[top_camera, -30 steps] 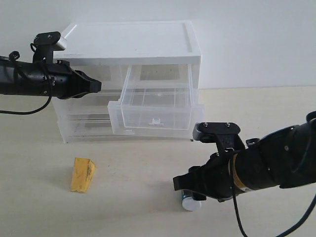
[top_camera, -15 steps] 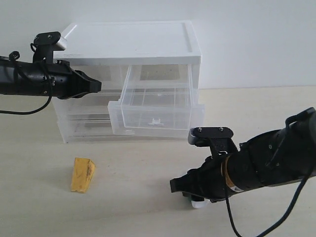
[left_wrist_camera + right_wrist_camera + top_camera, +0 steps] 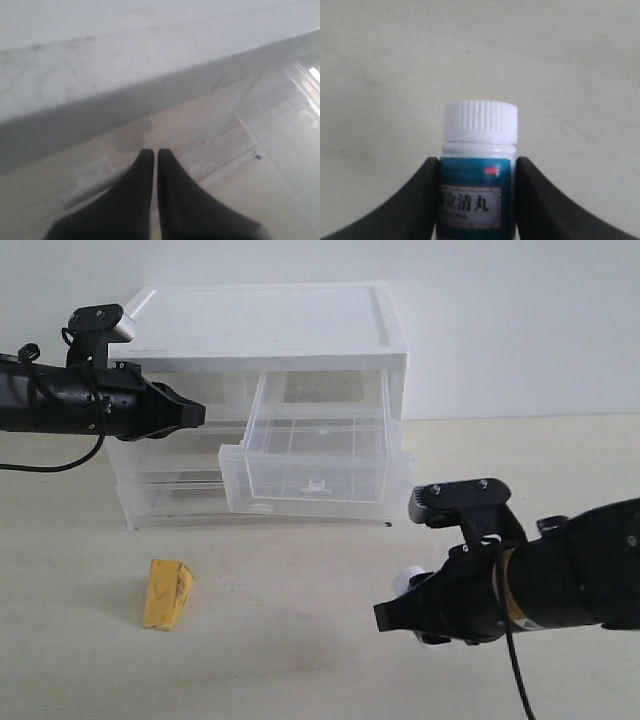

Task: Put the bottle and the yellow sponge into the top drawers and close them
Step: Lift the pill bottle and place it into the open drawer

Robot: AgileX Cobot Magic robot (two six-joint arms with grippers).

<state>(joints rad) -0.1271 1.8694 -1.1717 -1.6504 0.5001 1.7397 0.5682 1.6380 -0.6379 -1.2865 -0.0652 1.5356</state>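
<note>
**Bottle clamped in the right claw, open drawer waiting**

The bottle sits between the two fingers of the right claw. The fingers press on either side of its blue-teal label, and the ribbed white cap stands clear above them. In the exterior view only bits of white show around the right claw, which is low over the surface in front of the cabinet. Whether the bottle has left the surface cannot be told.

It looks like a light, stiff piece of plastic that won't give under the squeeze. The body is round and the label is probably smooth, so it could twist or slide if the hold is loose. Across the label just under the cap, where the claw has it now, seems the right place: the flat pads meet the widest part.

The right top drawer is pulled well out and droops a little at the front, its mouth open. It is the likely place for the bottle. The left top drawer is pushed in.

The left claw has its fingers pressed together on nothing. It hangs just in front of that closed drawer, under the cabinet's top edge, near a small white tab.

The sponge lies on the surface in front of the cabinet's left side, well apart from both claws.
</note>
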